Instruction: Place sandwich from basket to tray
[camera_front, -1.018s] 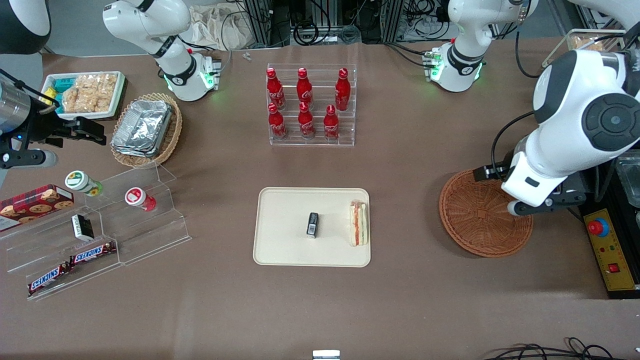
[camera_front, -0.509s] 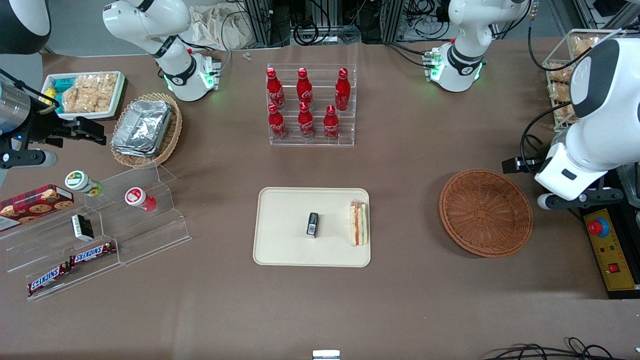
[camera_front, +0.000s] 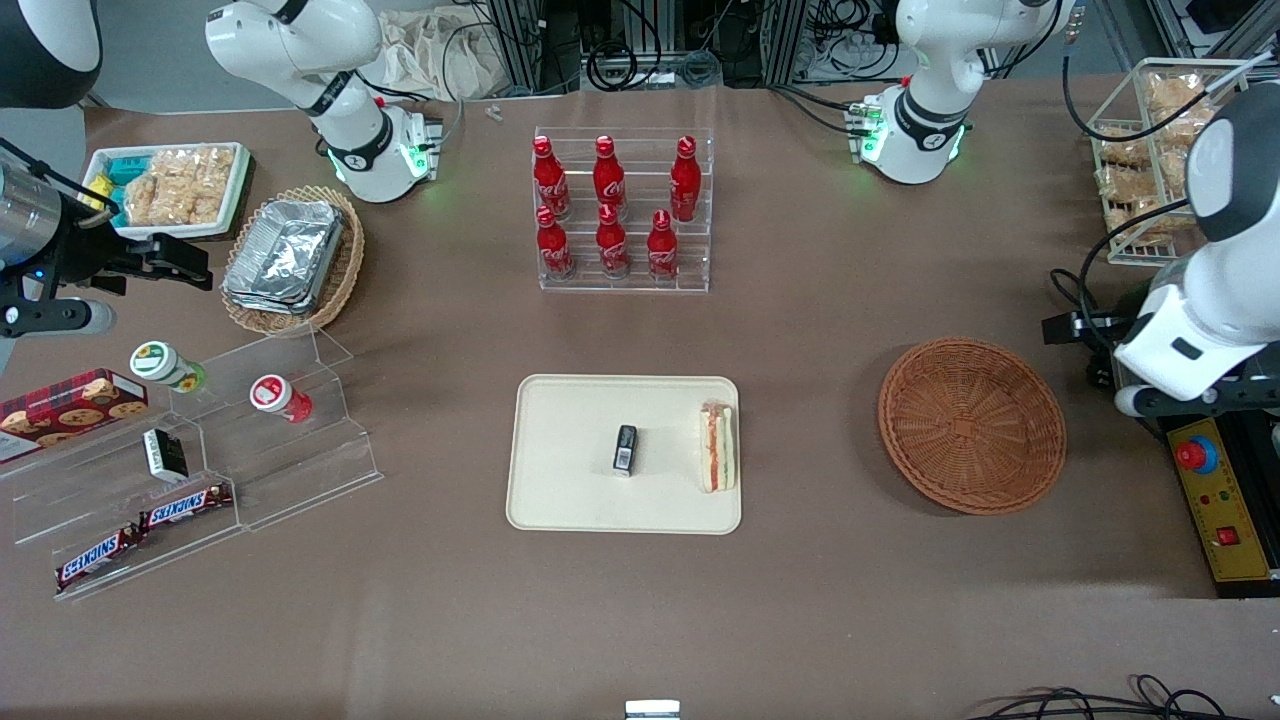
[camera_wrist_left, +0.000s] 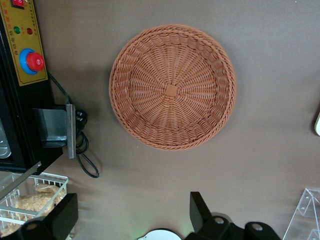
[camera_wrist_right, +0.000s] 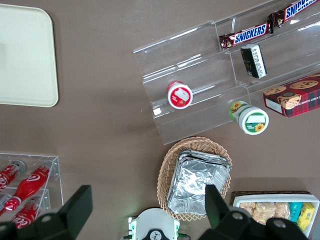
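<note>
Sandwich (camera_front: 719, 446) on tray (camera_front: 570, 500), well apart from open claw (camera_wrist_left: 131, 218).

The sandwich (camera_front: 719, 447) lies on the tray (camera_front: 560, 500); the end effector (camera_wrist_left: 131, 216) hangs above the table beside the basket (camera_front: 971, 425).

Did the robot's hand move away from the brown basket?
Yes. The gripper, fingers open, was over the basket's edge a second ago; now it has pulled off it toward the working arm's end of the table, near the red button box.
</note>
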